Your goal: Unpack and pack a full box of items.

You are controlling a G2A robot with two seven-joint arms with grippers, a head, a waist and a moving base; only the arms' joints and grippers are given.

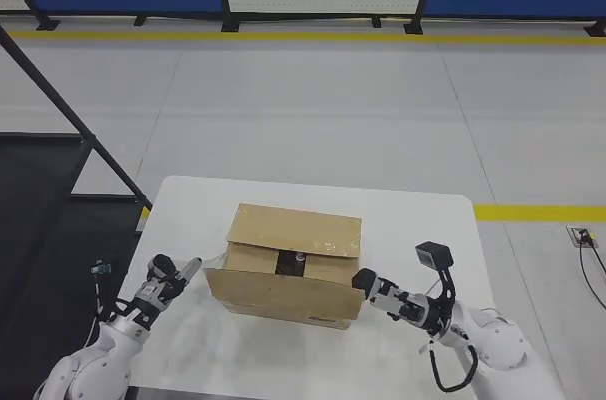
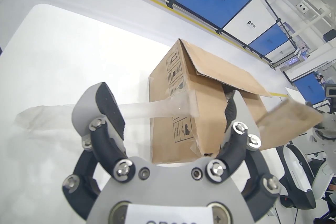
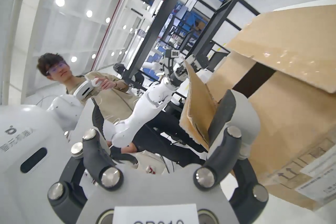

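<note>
White table (image 1: 423, 215), pale shop floor with a yellow line beyond. Cardboard box (image 1: 283, 290) sits mid-table, not yet unpacked: top flaps only part open, with a dark gap (image 1: 291, 262) between them. Contents too dark to tell. My left gripper (image 1: 181, 271) is at the box's 9 o'clock, just beside the end wall, jaws apart and holding nothing. A loose strip of clear tape (image 2: 157, 109) trails from that wall toward it. My right gripper (image 1: 364, 282) is at the box's 4 o'clock, by the near corner, jaws wide apart. The near flap (image 3: 197, 104) stands lifted, its edge against the inner pad of one finger (image 3: 221, 114), touching but not clamped. Step in hand, as I judge it, is opening the top. To do it well, hold that pad under the flap's edge and swing the flap out toward 6 o'clock along its fold. A straight upward pull might lift the box or make it skid. Left jaws could steady the end wall meanwhile. Mind the tape, which may cling to a pad. Far flap (image 1: 298, 228) next, toward 12 o'clock.
</note>
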